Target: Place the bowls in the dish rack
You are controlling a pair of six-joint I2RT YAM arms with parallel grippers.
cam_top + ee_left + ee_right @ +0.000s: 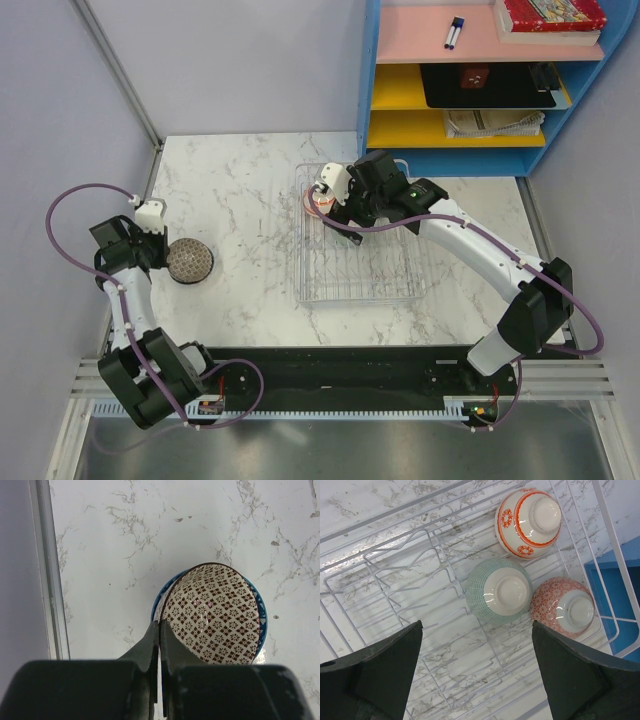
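Note:
My left gripper (160, 624) is shut on the near rim of the brown diamond-patterned bowl (212, 612), one finger inside and one outside. That bowl is tilted over a blue-rimmed bowl (263, 625) under it. From above, both sit at the table's left (190, 260) beside the left gripper (165, 250). My right gripper (477, 624) is open and empty above the dish rack (405, 587). Three bowls lie upside down in the rack's far corner: a white one with red bands (527, 522), a pale green one (498, 590) and a red-patterned one (562, 607). In the top view the right gripper (322, 200) hides most of them.
The rack (360, 285) lies in the middle of the marble table. A blue shelf unit (480, 90) stands behind the rack at the back right. A metal rail (50, 580) runs along the table's left edge, close to the left gripper.

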